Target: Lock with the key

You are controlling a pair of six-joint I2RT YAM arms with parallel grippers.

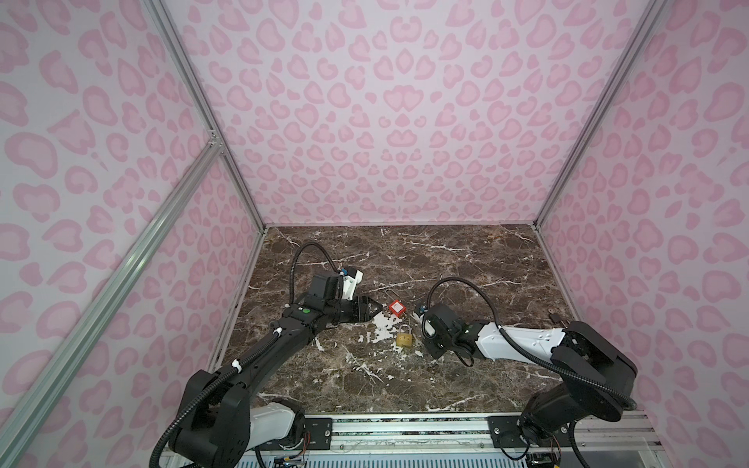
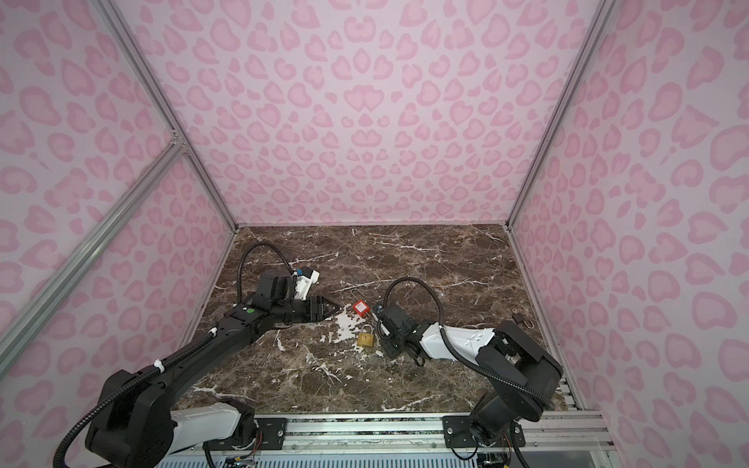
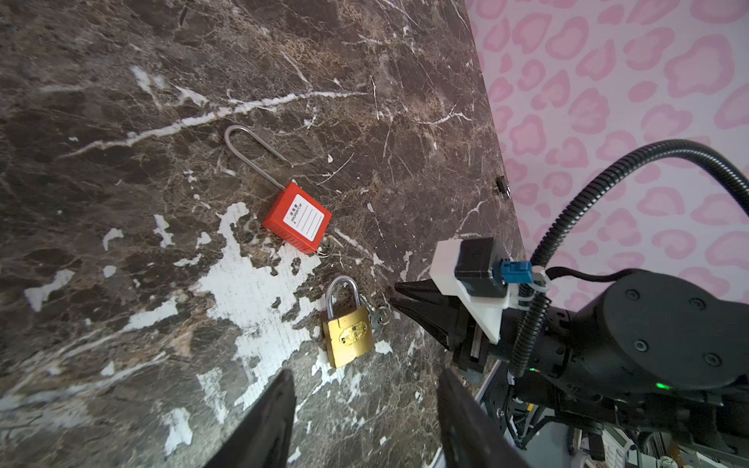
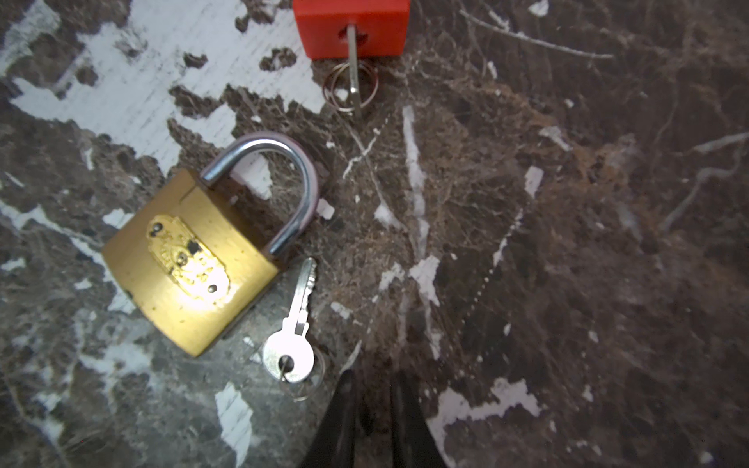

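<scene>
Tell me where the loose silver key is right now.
In the right wrist view the loose key lies flat on the table beside the brass padlock, between it and the right gripper.

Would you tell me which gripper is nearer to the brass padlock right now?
Right. The right gripper sits just beside the brass padlock, by the loose key; the left gripper is farther off, on the opposite side.

obstacle: brass padlock [image 4: 190, 263] just beside key [image 4: 299, 316] | free: tabletop [image 4: 567, 283] past key head

Soft, even light — glare patch on the brass padlock [image 4: 194, 267], wide-angle distortion at frame edges.
</scene>
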